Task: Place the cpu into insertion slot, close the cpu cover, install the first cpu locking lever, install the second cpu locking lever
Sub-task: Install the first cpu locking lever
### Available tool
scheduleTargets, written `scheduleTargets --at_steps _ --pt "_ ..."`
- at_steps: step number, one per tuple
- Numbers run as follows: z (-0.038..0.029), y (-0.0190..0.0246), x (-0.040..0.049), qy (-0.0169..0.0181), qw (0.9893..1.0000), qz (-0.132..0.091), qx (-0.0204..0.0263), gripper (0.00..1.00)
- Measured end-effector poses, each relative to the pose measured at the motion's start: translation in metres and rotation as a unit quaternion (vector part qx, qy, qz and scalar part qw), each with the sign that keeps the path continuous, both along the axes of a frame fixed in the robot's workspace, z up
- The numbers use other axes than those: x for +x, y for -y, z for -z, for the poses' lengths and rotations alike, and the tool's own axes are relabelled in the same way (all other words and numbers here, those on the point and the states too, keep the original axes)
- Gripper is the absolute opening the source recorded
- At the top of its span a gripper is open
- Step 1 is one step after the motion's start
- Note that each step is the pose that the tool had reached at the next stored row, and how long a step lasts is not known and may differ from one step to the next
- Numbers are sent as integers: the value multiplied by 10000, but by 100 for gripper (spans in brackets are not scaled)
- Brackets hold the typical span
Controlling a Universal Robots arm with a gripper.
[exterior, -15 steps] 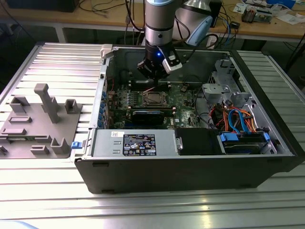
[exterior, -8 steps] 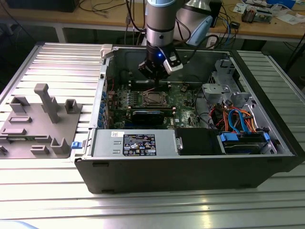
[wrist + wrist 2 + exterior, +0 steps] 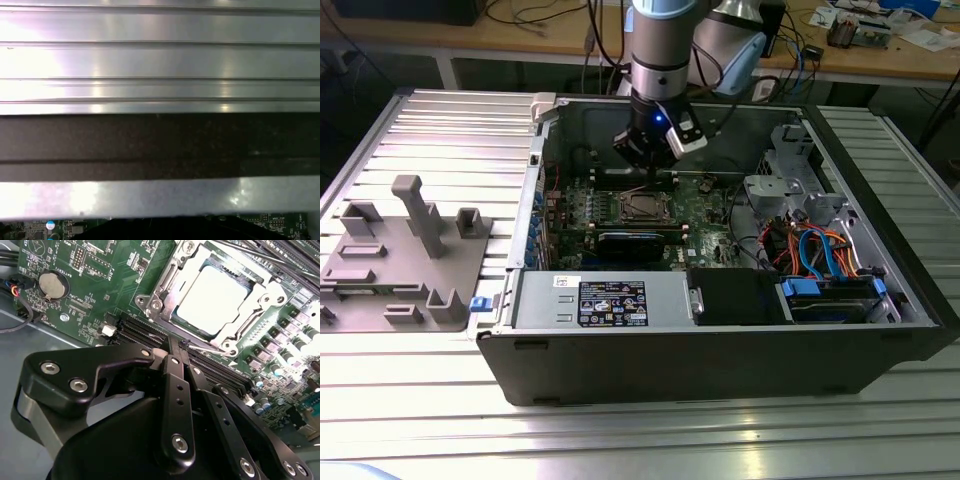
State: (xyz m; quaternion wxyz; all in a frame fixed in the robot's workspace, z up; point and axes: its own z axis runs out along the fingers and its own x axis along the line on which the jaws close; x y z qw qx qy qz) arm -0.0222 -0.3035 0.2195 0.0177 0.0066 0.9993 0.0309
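One arm is seen in the exterior view reaching down into an open computer case (image 3: 720,350) that lies on a ribbed metal counter (image 3: 450,120), with the pincer (image 3: 655,150) held low over the green circuit board (image 3: 705,215), just behind the insertion slot (image 3: 620,207). A grey moulded tray (image 3: 400,260) is set on the counter at the exterior view's left, right beside the case.

In the second wrist view the cpu (image 3: 217,300) is shown seated flat in the insertion slot (image 3: 150,302). Its top is a pale, dull silver-grey square with rounded corners, brightly lit and without visible marks. The cpu cover (image 3: 270,292), a thin silver frame, is laid down over the chip so that the metal top is framed by its square window.

The black fingers (image 3: 175,385) of the pincer (image 3: 181,346) are drawn together, with hardly any gap between the tips. A thin silver wire lever (image 3: 212,347) runs along the near edge of the slot, and its hooked end lies right at the fingertips. It seems to be touched by them, though whether the wire is actually pinched cannot be made out.

Long black memory slots (image 3: 145,332) are seen between the pincer and the slot, and a round coin battery (image 3: 53,285) sits on the board well off to one side.

In the first wrist view the ribbed counter (image 3: 160,60), a dark band of the case wall (image 3: 160,140) and a narrow strip of green board (image 3: 270,218) are shown.
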Motion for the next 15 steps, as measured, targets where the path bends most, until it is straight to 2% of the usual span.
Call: scheduleTargets --at_steps 9,15 --pt "44 0 40 -30 10000 52 17 11" --pt "76 0 50 -32 10000 68 26 11"
